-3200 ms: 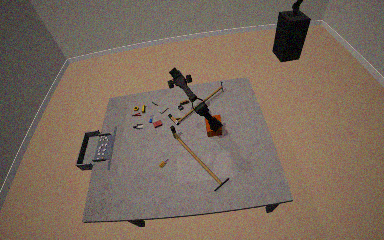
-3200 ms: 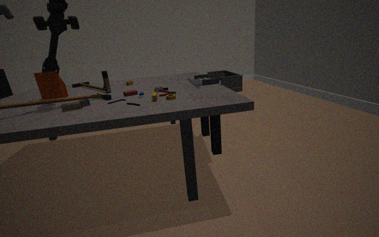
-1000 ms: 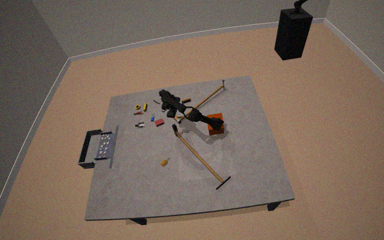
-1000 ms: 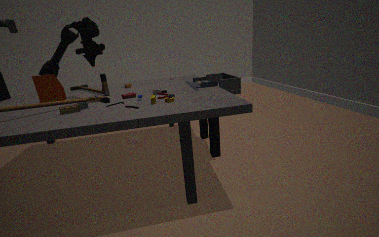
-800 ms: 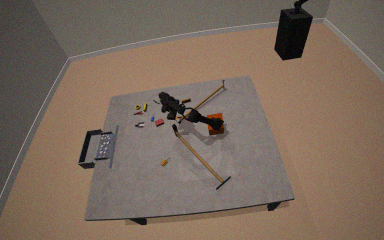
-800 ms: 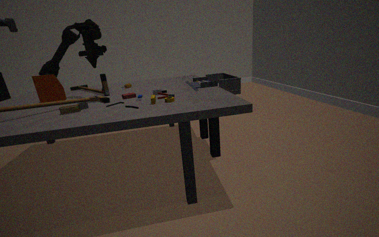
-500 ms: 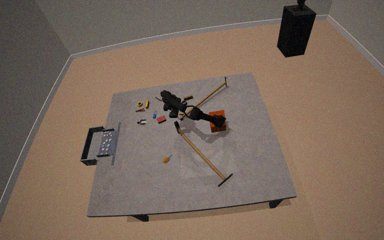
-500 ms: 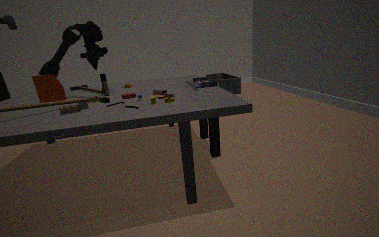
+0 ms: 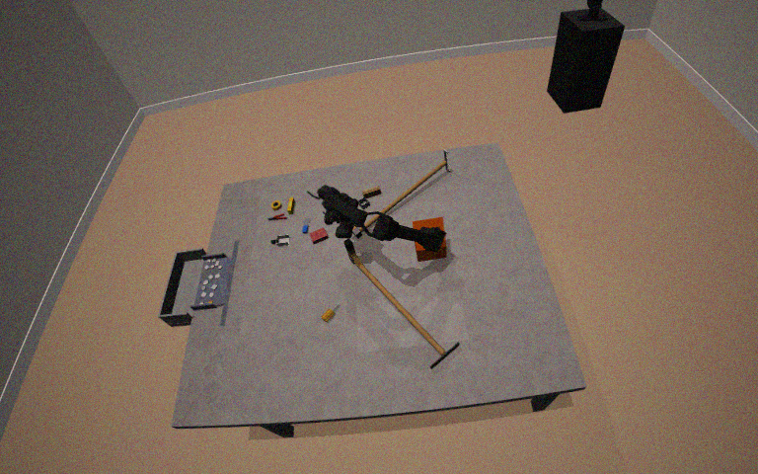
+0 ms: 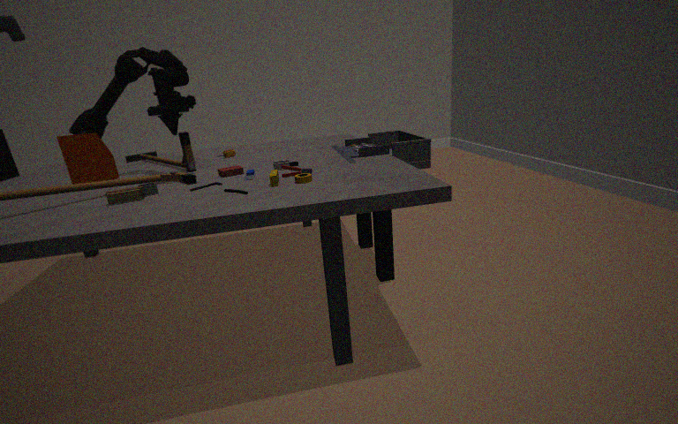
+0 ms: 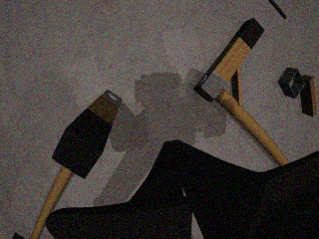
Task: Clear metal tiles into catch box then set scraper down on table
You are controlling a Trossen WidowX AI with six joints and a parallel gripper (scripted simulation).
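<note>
My gripper (image 10: pixel 176 132) (image 11: pixel 171 147) is shut and empty, pointing down above the table between the grip ends of two long wooden-shafted tools. One tool (image 9: pixel 399 307) (image 11: pixel 52 199) has a straight dark crossbar at the near right and a thick black-and-wood grip block. The other tool (image 9: pixel 411 193) (image 10: pixel 89 185) (image 11: pixel 256 129) reaches toward the back right, its thin head having bent ends. Which is the scraper is unclear. Several pale tiles (image 9: pixel 213 286) lie on the steel plate (image 9: pixel 224 275) at the left. The catch box (image 9: pixel 172 285) (image 10: pixel 410 152) sits beyond it, at the table's edge.
A red block (image 9: pixel 318 235) (image 10: pixel 230 171), a yellow block (image 9: pixel 290 204) (image 10: pixel 274 177), a tape roll (image 9: pixel 275 204) (image 10: pixel 303 177) and red pliers (image 9: pixel 277 216) lie toward the back left. A yellow-handled screwdriver (image 9: pixel 328 315) lies nearer. An orange block (image 9: pixel 428 223) (image 10: pixel 87 159) is at the arm's base.
</note>
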